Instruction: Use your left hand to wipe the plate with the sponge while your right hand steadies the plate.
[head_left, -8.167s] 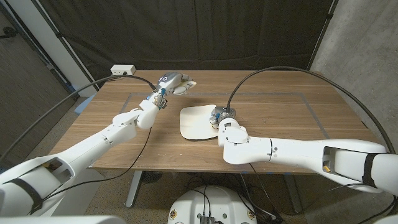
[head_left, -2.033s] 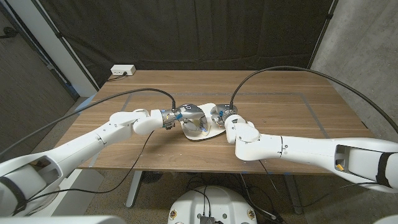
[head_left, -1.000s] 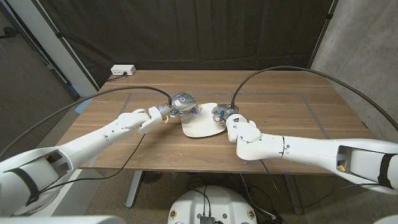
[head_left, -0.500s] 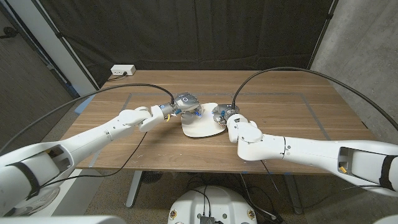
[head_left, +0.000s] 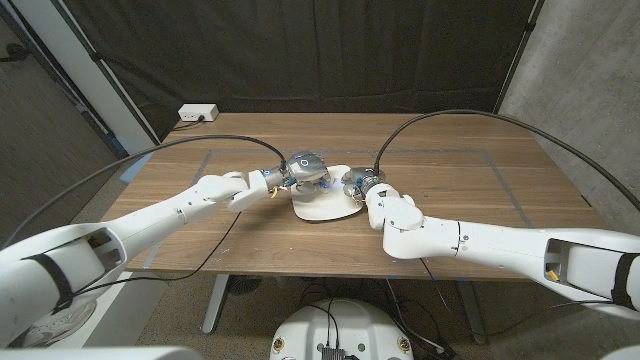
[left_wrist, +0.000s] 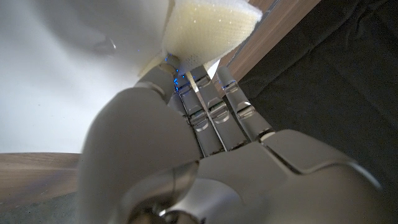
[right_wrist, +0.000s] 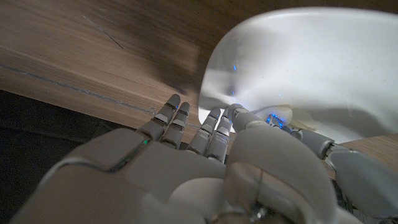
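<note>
The left robot hand presses a pale yellow sponge onto the white plate at its 11 o'clock edge. The right robot hand grips the plate's 3 o'clock rim on the table. No writing is legible.

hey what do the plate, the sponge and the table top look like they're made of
The plate looks like glazed ceramic or hard plastic, which one I cannot tell: white, smooth, with soft glossy reflections. The sponge looks like pale yellow foam, matte, with a fine porous surface; the left hand holds it. The table top looks like wood or wood-look laminate: brown with straight grain lines and a dull sheen.
</note>
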